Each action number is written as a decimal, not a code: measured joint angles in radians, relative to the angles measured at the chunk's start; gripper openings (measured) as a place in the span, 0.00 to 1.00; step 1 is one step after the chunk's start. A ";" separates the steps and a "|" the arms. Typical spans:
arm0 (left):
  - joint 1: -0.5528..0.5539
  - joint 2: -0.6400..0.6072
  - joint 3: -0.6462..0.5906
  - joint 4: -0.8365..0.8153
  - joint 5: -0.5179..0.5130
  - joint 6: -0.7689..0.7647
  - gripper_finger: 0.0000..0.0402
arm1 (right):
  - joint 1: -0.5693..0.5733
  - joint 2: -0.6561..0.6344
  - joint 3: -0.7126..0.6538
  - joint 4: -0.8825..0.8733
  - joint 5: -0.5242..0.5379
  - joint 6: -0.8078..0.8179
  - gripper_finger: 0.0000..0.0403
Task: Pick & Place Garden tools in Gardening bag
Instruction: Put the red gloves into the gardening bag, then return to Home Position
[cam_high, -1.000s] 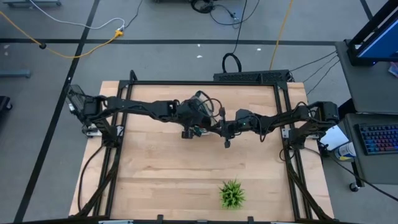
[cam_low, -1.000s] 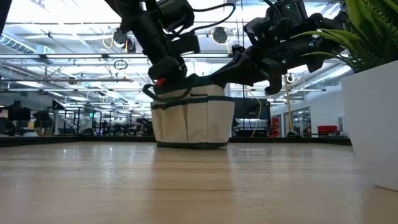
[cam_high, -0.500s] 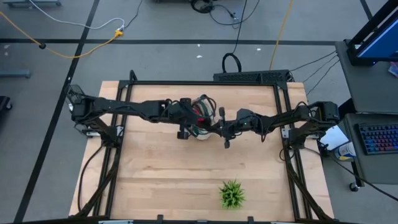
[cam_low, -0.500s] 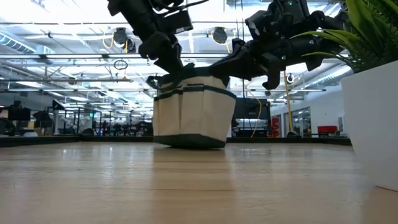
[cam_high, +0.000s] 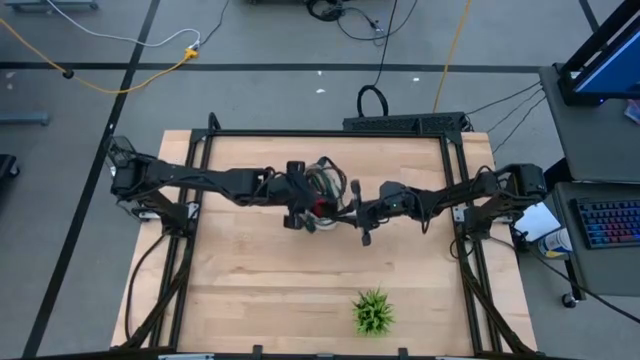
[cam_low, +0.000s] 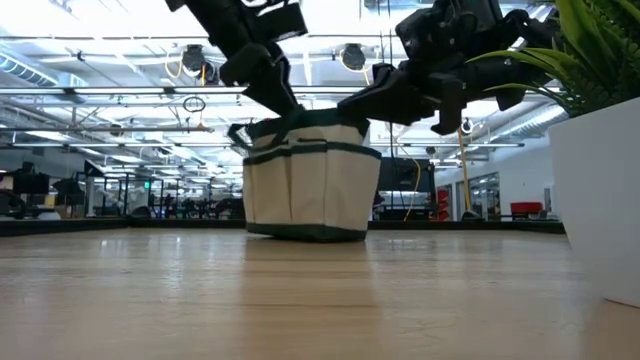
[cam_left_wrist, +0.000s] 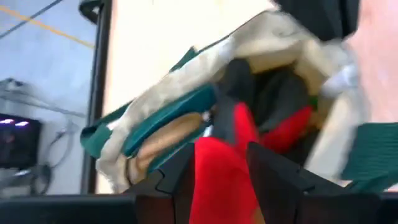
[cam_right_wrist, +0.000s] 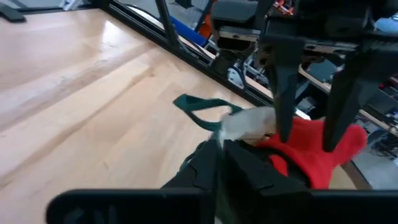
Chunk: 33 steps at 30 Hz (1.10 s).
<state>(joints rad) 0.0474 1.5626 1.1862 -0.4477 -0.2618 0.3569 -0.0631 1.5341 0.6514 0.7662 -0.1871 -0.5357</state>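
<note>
The cream gardening bag (cam_low: 310, 185) with green trim stands on its bottom at mid-table. A red glove (cam_left_wrist: 217, 168) lies in its open mouth, on top of dark tools that I cannot make out. My left gripper (cam_left_wrist: 224, 180) hangs open just above the mouth, slanting down from the table's left. One finger stands on either side of the glove's top (cam_right_wrist: 311, 158). My right gripper (cam_right_wrist: 219, 146) is shut on the bag's right side. A green loop handle (cam_right_wrist: 199, 109) droops off the rim. My left gripper: whether its open fingers (cam_right_wrist: 283, 118) touch the glove between them, I cannot tell. My right gripper pinches the bag's rim, cream cloth with green trim (cam_right_wrist: 245, 127), on the side toward the table's right. It comes in nearly level from the right. The bag stands upright on the table.
A green spiky plant (cam_high: 373, 312) in a white pot (cam_low: 595, 200) stands near the front edge, right of centre. Black frame rails (cam_high: 200, 230) run along the table's left, right and far sides. Bare wood lies in front of the bag.
My left gripper has risen out of the bag's mouth and drawn back toward the table's left, leaving the red glove in the bag. The bag's squashed top has come up again, and the bag stands taller.
</note>
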 joint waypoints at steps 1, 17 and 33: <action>-0.012 -0.007 0.000 -0.012 -0.030 0.000 0.38 | 0.004 0.000 0.000 -0.003 0.000 0.000 0.07; -0.150 -0.102 -0.002 -0.208 -0.246 -0.149 0.38 | 0.033 -0.063 0.000 -0.001 0.081 0.072 0.27; -0.136 -0.357 0.001 -0.259 -0.266 -0.257 0.38 | 0.032 -0.418 -0.026 -0.225 0.270 0.325 0.13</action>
<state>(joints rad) -0.0882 1.2054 1.1871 -0.7066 -0.5281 0.1003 -0.0307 1.1161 0.6251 0.5407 0.0826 -0.2105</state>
